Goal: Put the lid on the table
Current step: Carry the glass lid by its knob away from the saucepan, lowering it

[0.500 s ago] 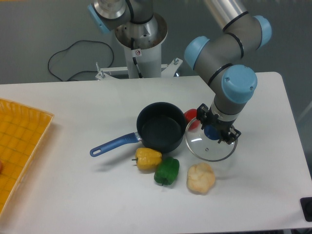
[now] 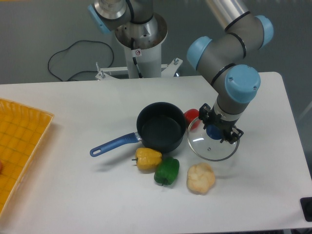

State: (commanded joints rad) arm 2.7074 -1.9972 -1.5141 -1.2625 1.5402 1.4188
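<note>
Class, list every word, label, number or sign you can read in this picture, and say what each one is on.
No text can be read anywhere in this view.
Small round red-and-white sticker on the white robot base column: looks like a prohibition sign, too small to make out.
Saucepan, lid, end effector, yellow tray, table: no visible markings.

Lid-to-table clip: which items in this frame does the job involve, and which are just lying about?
Involved: the lid, the gripper shut on its blue knob, the table.

Lying about: saucepan, yellow pepper, green pepper, cauliflower, a red item behind the lid, yellow tray.
</note>
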